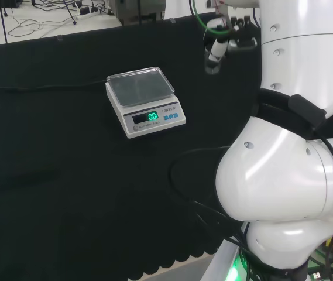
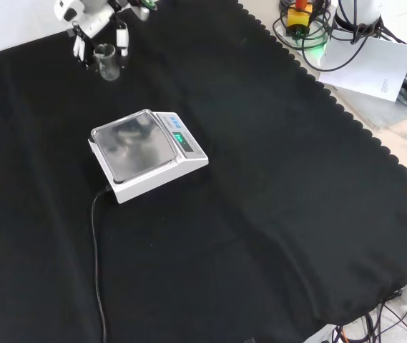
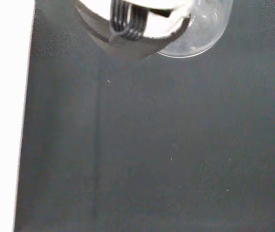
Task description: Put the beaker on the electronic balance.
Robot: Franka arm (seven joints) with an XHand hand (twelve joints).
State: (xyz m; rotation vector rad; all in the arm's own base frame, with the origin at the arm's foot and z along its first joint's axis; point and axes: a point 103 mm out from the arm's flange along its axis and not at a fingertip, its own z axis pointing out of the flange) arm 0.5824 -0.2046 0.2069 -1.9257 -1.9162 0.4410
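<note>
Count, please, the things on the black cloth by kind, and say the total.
Clear glass beaker, between the fingers of the hand: 1
Electronic balance, white, its pan bare: 1
Black cable that runs from the balance over the cloth: 1
Total: 3

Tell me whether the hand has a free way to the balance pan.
Probably yes: the hand is at the beaker, the pan is bare, and open cloth lies between.
</note>
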